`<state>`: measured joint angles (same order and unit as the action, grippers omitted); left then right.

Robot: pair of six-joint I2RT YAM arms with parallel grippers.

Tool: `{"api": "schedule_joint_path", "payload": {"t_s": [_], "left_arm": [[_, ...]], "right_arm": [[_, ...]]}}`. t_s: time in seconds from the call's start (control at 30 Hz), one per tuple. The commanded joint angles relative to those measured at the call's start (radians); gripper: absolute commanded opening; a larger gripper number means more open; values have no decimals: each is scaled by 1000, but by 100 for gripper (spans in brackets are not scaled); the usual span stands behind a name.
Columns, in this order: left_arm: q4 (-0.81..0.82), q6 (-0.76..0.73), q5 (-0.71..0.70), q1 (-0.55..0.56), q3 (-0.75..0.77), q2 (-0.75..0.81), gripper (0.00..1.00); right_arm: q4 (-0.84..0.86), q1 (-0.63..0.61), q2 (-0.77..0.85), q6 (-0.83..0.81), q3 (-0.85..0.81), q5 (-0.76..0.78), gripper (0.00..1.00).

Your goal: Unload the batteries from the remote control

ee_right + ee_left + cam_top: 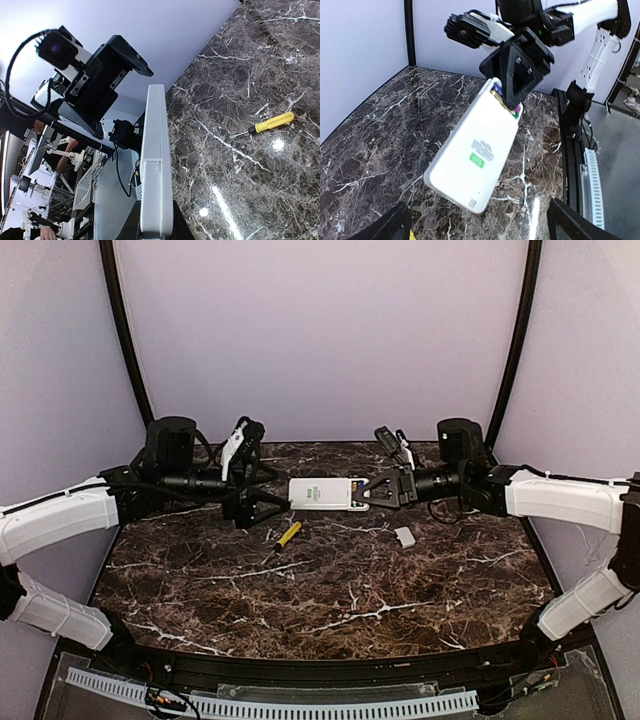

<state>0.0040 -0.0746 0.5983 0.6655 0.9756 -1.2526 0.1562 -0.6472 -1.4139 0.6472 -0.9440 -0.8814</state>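
Batteries (518, 111) in remote (475, 155) mostly hidden by right jaws; left jaws cut off btm.

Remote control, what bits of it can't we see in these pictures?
The batteries: in the left wrist view, the right tool covers most of them; only coloured slivers show, so no counting.
The remote control, button side: faces away in every view; the right wrist view sees only its thin edge.
Its label: print too small to read in any view.

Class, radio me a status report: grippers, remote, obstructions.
Left gripper open, off the remote control. Right gripper shut on it, airborne. Batteries inside. Screwdriver, cover lie clear.
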Motion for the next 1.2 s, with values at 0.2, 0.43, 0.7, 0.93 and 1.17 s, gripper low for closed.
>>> {"api": "schedule_joint_path", "payload": {"t_s": [0.2, 0.43, 0.7, 0.93, 1.17], "left_arm": [[71, -386, -42, 32, -145, 121, 98], [-9, -512, -93, 81, -109, 92, 99], [-61, -491, -124, 103, -54, 17, 99], [-64, -475, -122, 103, -55, -21, 99], [-67, -469, -143, 103, -54, -60, 93]], "right_arm": [[-18, 31, -98, 49, -33, -243, 0], [107, 21, -153, 135, -34, -301, 0], [105, -3, -216, 147, -90, -295, 0], [117, -34, -257, 165, -122, -298, 0], [171, -55, -305, 211, -144, -297, 0]]}}
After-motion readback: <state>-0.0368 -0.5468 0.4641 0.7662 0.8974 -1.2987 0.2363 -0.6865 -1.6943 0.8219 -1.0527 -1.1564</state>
